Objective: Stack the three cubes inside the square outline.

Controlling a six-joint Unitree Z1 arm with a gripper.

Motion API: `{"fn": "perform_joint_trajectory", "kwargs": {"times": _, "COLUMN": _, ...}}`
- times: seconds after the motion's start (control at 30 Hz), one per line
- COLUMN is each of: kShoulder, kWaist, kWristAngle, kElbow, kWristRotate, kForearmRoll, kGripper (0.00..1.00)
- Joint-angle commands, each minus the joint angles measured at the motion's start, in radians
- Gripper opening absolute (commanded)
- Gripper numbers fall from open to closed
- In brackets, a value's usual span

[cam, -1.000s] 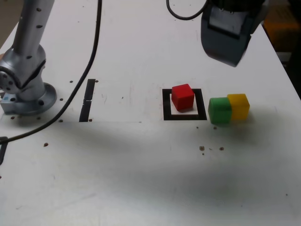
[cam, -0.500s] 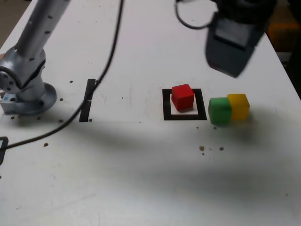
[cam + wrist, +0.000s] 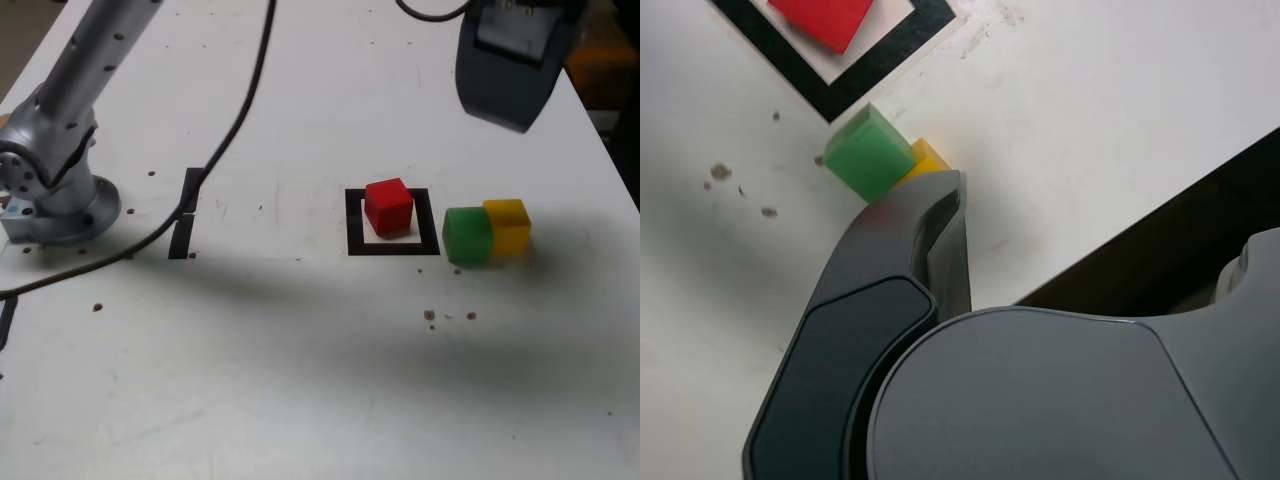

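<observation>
Within the square outline on the counter: red cube, seated as stack base. Beside it, touching: green cube, yellow cube, awaiting stacking. Above: tool, empty, jaw spread indiscernible.

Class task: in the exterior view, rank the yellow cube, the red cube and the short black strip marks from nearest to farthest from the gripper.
Gripper sits at the exterior view's top right.
1. Yellow cube: on the exterior view's right, touching the green cube.
2. Red cube: inside the square outline, mid-table.
3. Black strip marks: far toward the exterior view's left, near the arm's base.
</observation>
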Motion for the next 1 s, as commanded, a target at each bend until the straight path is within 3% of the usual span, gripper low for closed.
{"fn": "perform_joint_trajectory", "kwargs": {"times": 0.0, "kShoulder": -0.016, "kWaist": 0.002, "kWristAngle": -0.001, "kElbow": 0.007, "kWristRotate": -0.094, "kForearmRoll": -0.003, "kGripper": 1.00}}
{"fn": "perform_joint_trajectory", "kwargs": {"times": 0.07, "kShoulder": -0.021, "kWaist": 0.007, "kWristAngle": -0.017, "kElbow": 0.010, "kWristRotate": -0.162, "kForearmRoll": -0.011, "kGripper": 1.00}}
{"fn": "perform_joint_trajectory", "kwargs": {"times": 0.27, "kShoulder": -0.003, "kWaist": 0.009, "kWristAngle": -0.080, "kElbow": 0.008, "kWristRotate": -0.163, "kForearmRoll": -0.019, "kGripper": 1.00}}
{"fn": "perform_joint_trajectory", "kwargs": {"times": 0.67, "kShoulder": 0.015, "kWaist": 0.035, "kWristAngle": -0.130, "kElbow": 0.037, "kWristRotate": -0.127, "kForearmRoll": 0.032, "kGripper": 1.00}}
{"fn": "perform_joint_trajectory", "kwargs": {"times": 0.73, "kShoulder": 0.005, "kWaist": 0.025, "kWristAngle": -0.130, "kElbow": 0.054, "kWristRotate": -0.064, "kForearmRoll": 0.048, "kGripper": 1.00}}
{"fn": "perform_joint_trajectory", "kwargs": {"times": 0.87, "kShoulder": -0.006, "kWaist": 0.004, "kWristAngle": -0.123, "kElbow": 0.081, "kWristRotate": 0.187, "kForearmRoll": 0.053, "kGripper": 1.00}}
{"fn": "perform_joint_trajectory", "kwargs": {"times": 0.97, "kShoulder": -0.018, "kWaist": -0.014, "kWristAngle": -0.087, "kElbow": 0.099, "kWristRotate": 0.516, "kForearmRoll": 0.052, "kGripper": 1.00}}
